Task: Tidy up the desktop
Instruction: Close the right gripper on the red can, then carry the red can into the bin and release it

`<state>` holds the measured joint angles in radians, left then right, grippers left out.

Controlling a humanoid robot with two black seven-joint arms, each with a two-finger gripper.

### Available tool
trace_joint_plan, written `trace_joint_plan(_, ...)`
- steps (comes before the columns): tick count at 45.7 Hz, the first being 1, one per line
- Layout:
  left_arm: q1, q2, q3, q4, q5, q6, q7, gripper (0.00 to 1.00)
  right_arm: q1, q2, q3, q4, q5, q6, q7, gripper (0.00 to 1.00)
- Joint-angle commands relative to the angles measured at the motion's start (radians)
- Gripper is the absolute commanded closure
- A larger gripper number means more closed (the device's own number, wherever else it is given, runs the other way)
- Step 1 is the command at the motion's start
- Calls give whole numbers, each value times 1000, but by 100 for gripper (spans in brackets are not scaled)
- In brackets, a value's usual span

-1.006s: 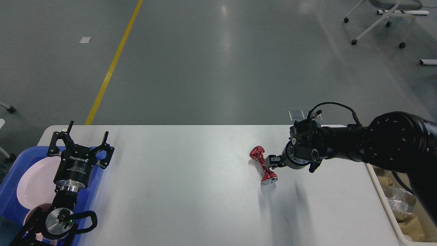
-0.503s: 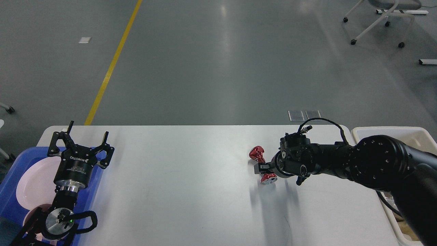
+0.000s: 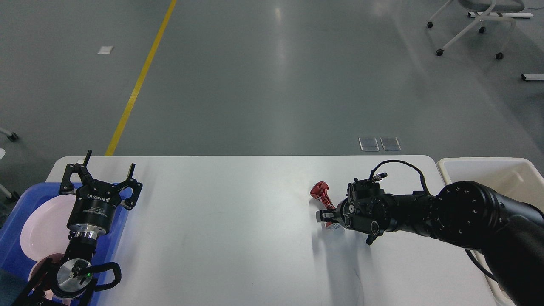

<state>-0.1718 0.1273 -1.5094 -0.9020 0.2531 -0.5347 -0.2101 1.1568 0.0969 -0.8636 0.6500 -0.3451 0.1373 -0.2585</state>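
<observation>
My right gripper [image 3: 326,216] pinches the crushed red can [image 3: 321,193] on the desktop [image 3: 229,221]. My left gripper [image 3: 100,175] hangs spread over the blue tray [image 3: 12,229], far left.

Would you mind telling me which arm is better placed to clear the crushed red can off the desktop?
The right. Its tool is already at the crushed red can on the desktop, with the cream bin just beside that arm. The left tool hangs open far across, over the blue tray.
</observation>
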Motion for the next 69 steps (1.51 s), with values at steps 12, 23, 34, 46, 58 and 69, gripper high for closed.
trace_joint_plan(12,0,0,0,0,0,1,0,4,1,-2,-3,19,20,13,-7,100)
trace_joint_plan(23,0,0,0,0,0,1,0,4,15,-13,-3,34,93,10,-7,100)
trace_joint_plan(34,0,0,0,0,0,-1,0,4,168,-120,-15,230,149,53,-7,100)
trace_joint_plan(46,0,0,0,0,0,1,0,4,589,-273,-97,655,164,228,-8,100)
trace_joint_plan(58,0,0,0,0,0,-1,0,4,1044,-370,-204,910,296,472,-4,100)
trace_joint_plan(69,0,0,0,0,0,-1,0,4,1149,-382,-265,988,311,490,-8,100)
